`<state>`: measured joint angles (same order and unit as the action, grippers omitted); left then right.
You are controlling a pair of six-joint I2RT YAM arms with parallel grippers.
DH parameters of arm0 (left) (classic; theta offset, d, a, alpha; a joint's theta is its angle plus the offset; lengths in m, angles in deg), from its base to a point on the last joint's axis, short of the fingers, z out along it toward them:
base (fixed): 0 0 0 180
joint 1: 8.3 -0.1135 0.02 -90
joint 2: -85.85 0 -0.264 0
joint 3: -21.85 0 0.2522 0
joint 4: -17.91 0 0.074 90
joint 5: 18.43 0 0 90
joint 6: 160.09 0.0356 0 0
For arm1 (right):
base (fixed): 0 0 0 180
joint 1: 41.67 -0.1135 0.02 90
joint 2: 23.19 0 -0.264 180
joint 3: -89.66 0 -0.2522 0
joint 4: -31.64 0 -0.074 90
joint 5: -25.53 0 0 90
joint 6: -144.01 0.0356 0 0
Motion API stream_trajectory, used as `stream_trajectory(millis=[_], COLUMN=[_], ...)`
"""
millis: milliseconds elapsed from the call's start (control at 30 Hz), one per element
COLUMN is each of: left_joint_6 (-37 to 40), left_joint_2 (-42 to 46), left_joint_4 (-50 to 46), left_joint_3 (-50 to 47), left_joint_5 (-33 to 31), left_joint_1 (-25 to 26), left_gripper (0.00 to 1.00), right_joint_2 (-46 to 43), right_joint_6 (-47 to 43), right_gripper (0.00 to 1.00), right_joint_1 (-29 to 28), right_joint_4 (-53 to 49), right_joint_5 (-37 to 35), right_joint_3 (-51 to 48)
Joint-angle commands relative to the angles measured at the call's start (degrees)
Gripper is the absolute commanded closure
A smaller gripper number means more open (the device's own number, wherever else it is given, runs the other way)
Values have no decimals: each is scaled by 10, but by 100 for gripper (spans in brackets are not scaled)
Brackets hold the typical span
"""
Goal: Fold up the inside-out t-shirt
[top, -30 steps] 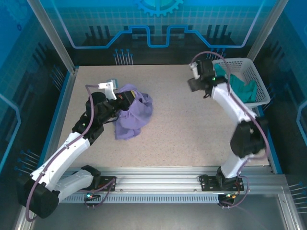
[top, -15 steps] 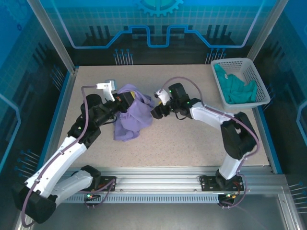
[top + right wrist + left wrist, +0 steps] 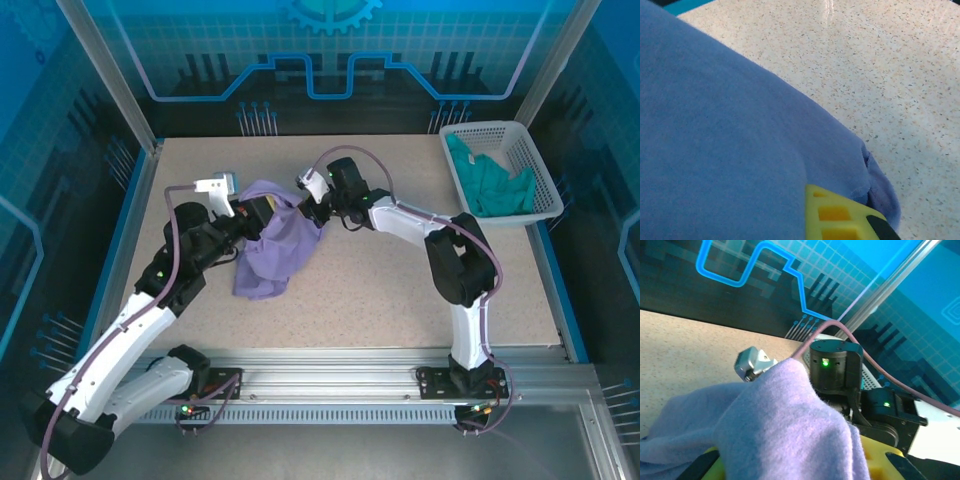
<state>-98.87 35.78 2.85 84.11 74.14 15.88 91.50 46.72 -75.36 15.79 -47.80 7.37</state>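
Observation:
The inside-out t-shirt (image 3: 272, 250) is a crumpled lavender bundle left of the table's centre, its top raised off the surface. My left gripper (image 3: 258, 212) is shut on its upper left part. In the left wrist view the fabric (image 3: 780, 425) drapes over the jaws and partly hides them. My right gripper (image 3: 303, 203) is at the shirt's upper right edge, shut on the cloth. In the right wrist view the fabric (image 3: 730, 125) covers most of the frame, with one yellow finger (image 3: 840, 215) lying against it. The right arm's black wrist (image 3: 832, 367) stands just behind the raised fold.
A white basket (image 3: 530, 135) at the back right holds a teal-green garment (image 3: 490, 185). Bare speckled tabletop (image 3: 400, 290) lies in front of and to the right of the shirt. Blue enclosure walls and metal rails ring the table.
The right arm swung from the basket across to the shirt's right edge and its gripper went from open to shut. The left gripper kept its hold, shifting slightly.

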Motion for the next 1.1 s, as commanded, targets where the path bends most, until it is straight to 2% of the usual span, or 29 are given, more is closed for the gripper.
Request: stream_trajectory(millis=[0,100,333,467,633,700,767,900,967,1067], left_joint_6=[27,39,76,98,95,90,90,145,155,148], left_joint_2=[13,13,16,30,50,49,33,-60,-129,-203], left_joint_4=[-3,6,19,31,36,45,51,65,46,-36], left_joint_3=[-5,9,109,145,160,148,134,143,177,230], left_joint_5=[-66,-94,-75,-79,-62,-76,-115,-227,-232,-189], left_joint_1=[3,3,3,3,3,3,3,-4,-22,-26], left_gripper=[79,78,74,73,73,74,76,82,82,80], right_joint_2=[-84,-191,-439,-518,-575,-579,-562,-456,-382,-280], right_joint_6=[-7,8,6,7,23,25,20,18,48,69], right_gripper=[100,100,100,100,100,100,100,100,100,100], right_joint_1=[9,29,39,36,25,25,26,66,100,108], right_joint_4=[-25,-40,-127,-180,-219,-217,-210,-186,-194,-235], right_joint_5=[-41,-67,-132,-148,-141,-148,-178,-237,-206,-173], right_joint_3=[-30,-70,-65,-32,-7,-12,-21,-10,25,95])
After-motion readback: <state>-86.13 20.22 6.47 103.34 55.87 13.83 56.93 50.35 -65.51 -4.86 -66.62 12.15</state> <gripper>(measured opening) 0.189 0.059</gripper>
